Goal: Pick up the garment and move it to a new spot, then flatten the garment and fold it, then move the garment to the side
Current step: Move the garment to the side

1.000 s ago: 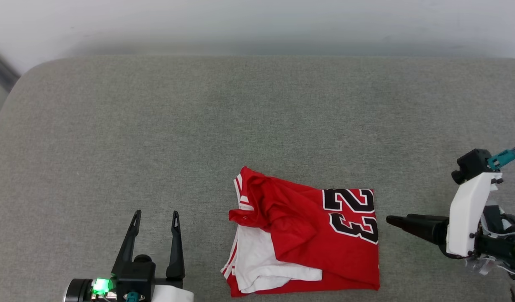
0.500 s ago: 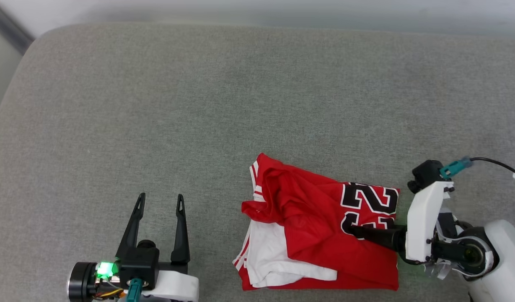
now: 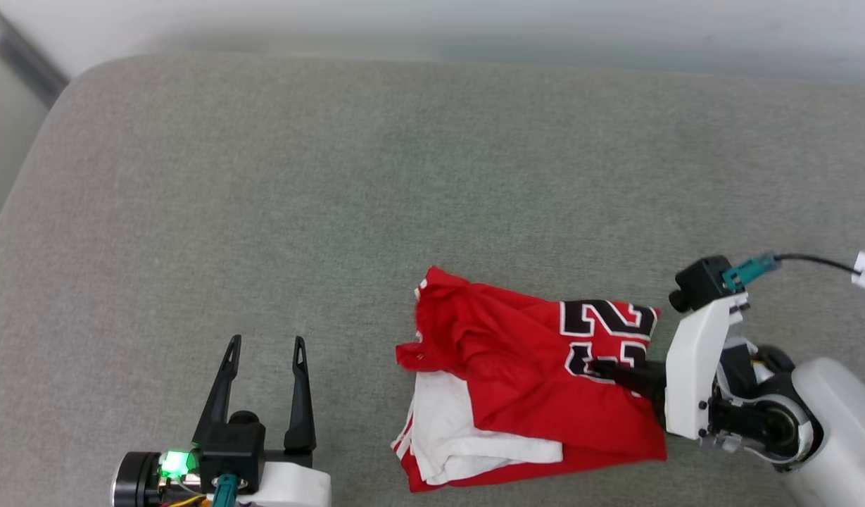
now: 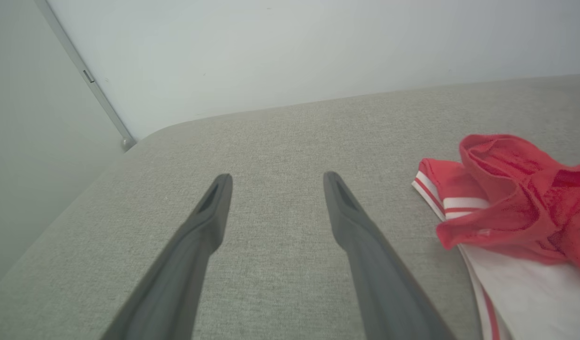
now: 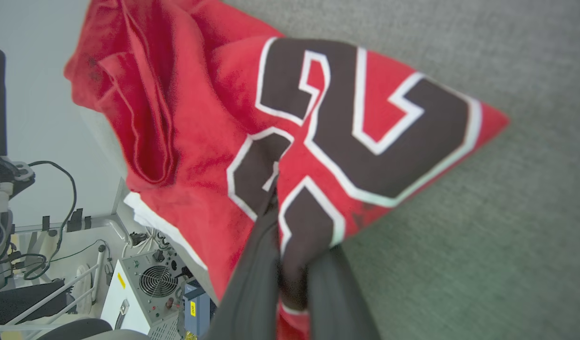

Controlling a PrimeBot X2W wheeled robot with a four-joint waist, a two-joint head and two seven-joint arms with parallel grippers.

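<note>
While the folded red, white-sleeved fabric T-shirt (image 3: 516, 373) lies toward the near side of the grey upholstered cushion (image 3: 263, 176), it is pinched by the closed right gripper (image 3: 595, 365). The left gripper (image 3: 263, 345) is held wide and empty. Moving aside seems in hand, and a gentle, fold-keeping carry is needed.

Head view overhead, 2 wrist views close, garment (image 3: 516, 366) in all 3

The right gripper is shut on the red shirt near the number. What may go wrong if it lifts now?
1. The right gripper pinches the garment at one spot by the printed number; lifted from there, the folds may fall open.
2. It may hold only upper layers, so the white sleeve part could drag on the grey cushion.
3. The left gripper is open, apart from the garment, giving no support.
</note>
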